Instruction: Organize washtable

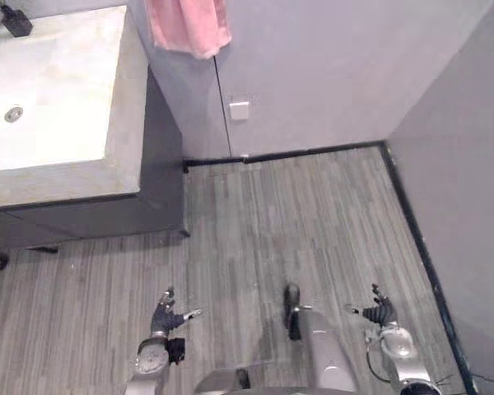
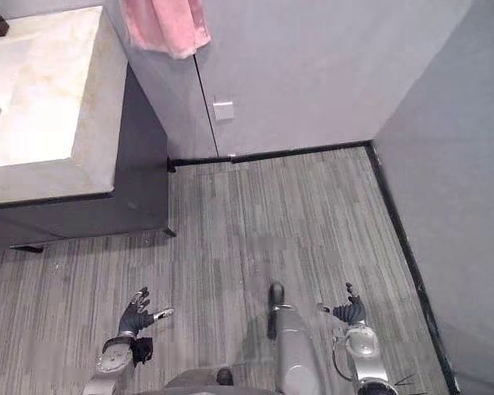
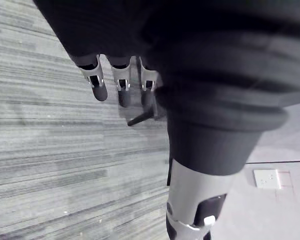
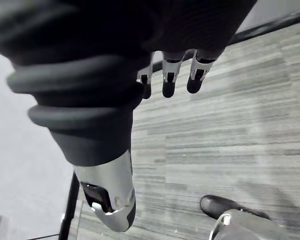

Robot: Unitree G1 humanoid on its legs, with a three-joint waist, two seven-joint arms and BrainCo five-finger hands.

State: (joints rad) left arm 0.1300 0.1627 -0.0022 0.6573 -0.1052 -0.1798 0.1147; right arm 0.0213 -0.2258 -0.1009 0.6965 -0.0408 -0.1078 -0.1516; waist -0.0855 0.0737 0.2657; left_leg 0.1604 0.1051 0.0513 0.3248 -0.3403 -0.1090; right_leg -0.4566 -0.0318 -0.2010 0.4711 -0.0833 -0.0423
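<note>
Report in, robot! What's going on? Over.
Left hand and right hand open, empty, over floor. Washtable ahead-left, untouched. Pink towel hangs beside it.

Pink towel (image 1: 188,29) hangs on wall beside washtable (image 1: 125,99).

The washbasin (image 1: 123,90) at ten o'clock runs off the left edge, and the pink towel (image 1: 188,29) at eleven o'clock is cropped above.
</note>
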